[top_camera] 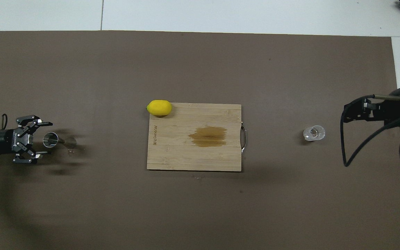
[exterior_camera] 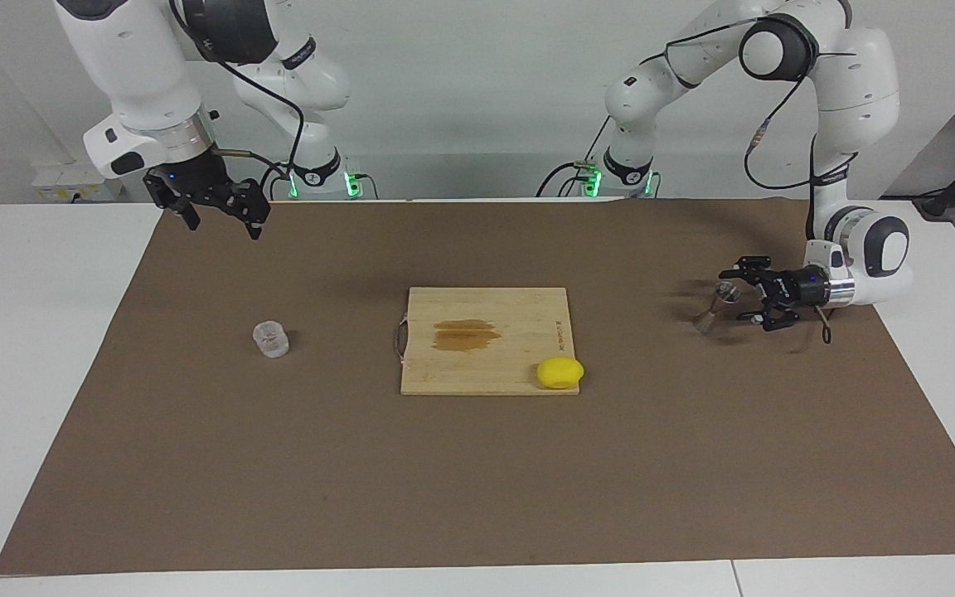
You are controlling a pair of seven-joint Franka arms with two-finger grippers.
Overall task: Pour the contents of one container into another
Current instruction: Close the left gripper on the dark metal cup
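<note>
The small clear cup point(exterior_camera: 270, 339) point(top_camera: 314, 133) stands on the brown mat toward the right arm's end. The metal jigger point(exterior_camera: 714, 305) point(top_camera: 51, 139) stands upright on the mat toward the left arm's end. My left gripper point(exterior_camera: 735, 294) point(top_camera: 46, 139) lies horizontal and low over the mat, open. The jigger's upper cone sits between its fingertips, and no finger visibly presses on it. My right gripper point(exterior_camera: 220, 217) point(top_camera: 354, 111) hangs open and raised over the mat's right side, apart from the cup, holding nothing.
A wooden cutting board point(exterior_camera: 511, 365) point(top_camera: 186, 156) with a brown stain lies mid-mat, its metal handle toward the cup. A yellow lemon point(exterior_camera: 560, 372) point(top_camera: 159, 107) rests at the board's corner, farther from the robots. A loose cable point(exterior_camera: 824, 325) dangles by the left wrist.
</note>
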